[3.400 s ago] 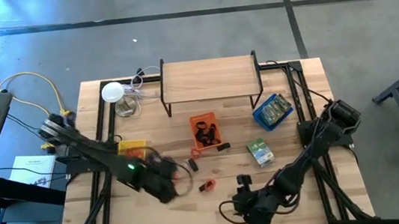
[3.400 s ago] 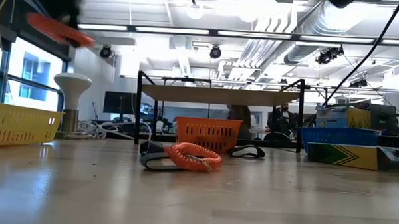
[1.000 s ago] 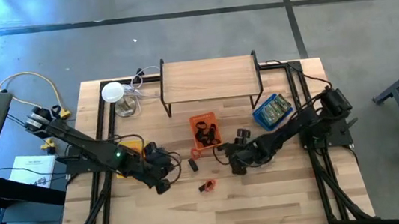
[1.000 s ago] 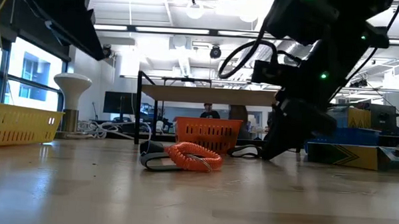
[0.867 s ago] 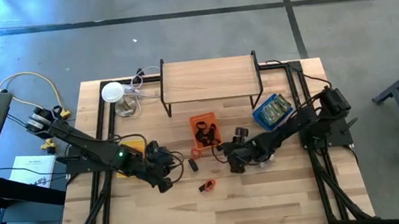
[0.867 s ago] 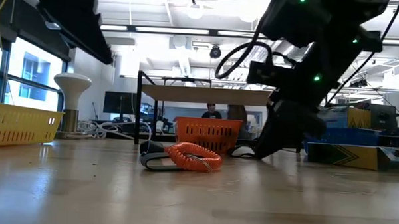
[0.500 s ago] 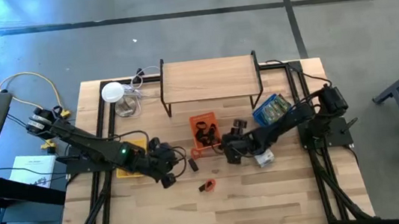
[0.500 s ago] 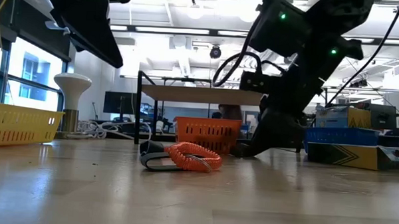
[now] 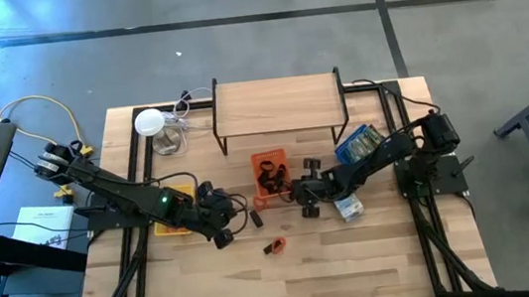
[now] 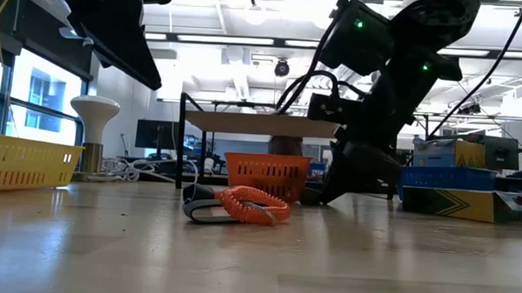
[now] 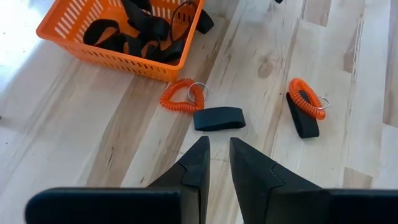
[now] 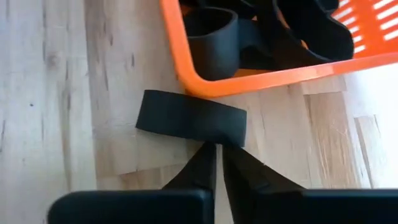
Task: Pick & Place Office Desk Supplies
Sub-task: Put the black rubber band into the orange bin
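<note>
wooden table (image 9: 377, 256) fills the high view, w/ a raised wooden shelf (image 9: 277, 102) at the back, a white lamp (image 9: 149, 123) at the back left, a yellow tray (image 9: 174, 195) on the left, a blue tray (image 9: 360, 144) on the right & an orange basket (image 9: 269, 173) in the middle.

left arm comes in from the left; left gripper (image 11: 215, 155) hangs above the table just in front of a flat black band (image 11: 218, 118), fingers (image 11: 198, 163) nearly together w/ a thin gap, nothing betw them. right arm reaches across from the right; right gripper (image 12: 217, 155) is down at the table by the basket's outer wall, fingers pinched on the near edge of another black band (image 12: 190, 117) lying flat on the wood, touching or nearly touching the basket rim.

risks, as i read it: grip is only on the band's thin edge, so it could slip out on the lift. band is floppy, so it may sag & catch on the rim on the way over. gripper is close to the basket & a sideways nudge could shove it.

supplies: several black bands already piled in the basket. loose on the table: an orange coil w/ a metal ring (image 11: 183, 94) just beside the basket, a second orange coil on a black band (image 11: 304, 109) further out, a green-and-silver packet (image 9: 349, 205) near the right arm.
</note>
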### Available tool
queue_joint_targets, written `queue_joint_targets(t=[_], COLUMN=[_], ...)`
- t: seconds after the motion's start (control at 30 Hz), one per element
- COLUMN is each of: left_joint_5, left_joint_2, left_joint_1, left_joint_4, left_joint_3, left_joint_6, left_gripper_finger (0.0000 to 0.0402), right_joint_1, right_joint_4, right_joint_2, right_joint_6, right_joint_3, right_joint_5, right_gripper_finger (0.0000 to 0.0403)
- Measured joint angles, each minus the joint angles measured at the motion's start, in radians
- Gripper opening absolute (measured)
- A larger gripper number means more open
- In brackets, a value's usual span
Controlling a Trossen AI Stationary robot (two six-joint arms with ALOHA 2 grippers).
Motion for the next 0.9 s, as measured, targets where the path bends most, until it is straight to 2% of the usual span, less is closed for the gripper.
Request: queue_joint_targets(t=[0.23,0.57,0.77,0.9], left_joint_5=[0.000,0.001,0.000,0.000], left_joint_2=[0.000,0.000,0.000,0.000], left_joint_1=[-0.010,-0.037,-0.037,-0.037], left_joint_4=[0.000,0.000,0.000,0.000], left_joint_3=[0.000,0.000,0.000,0.000], left_joint_6=[0.003,0.000,0.000,0.000], left_gripper_finger=[0.0058,0.0058,0.0058,0.0058], right_joint_1=[0.035,0.121,0.139,0.136], right_joint_4=[0.003,-0.001,0.062,0.056], right_joint_2=[0.000,-0.007,-0.008,-0.008], right_joint_6=[0.023,0.111,0.145,0.179], right_joint_3=[0.000,0.000,0.000,0.000], right_joint_5=[-0.002,0.052,0.047,0.145], right_gripper_finger=[0.0002,0.0010,0.0062,0.0120])
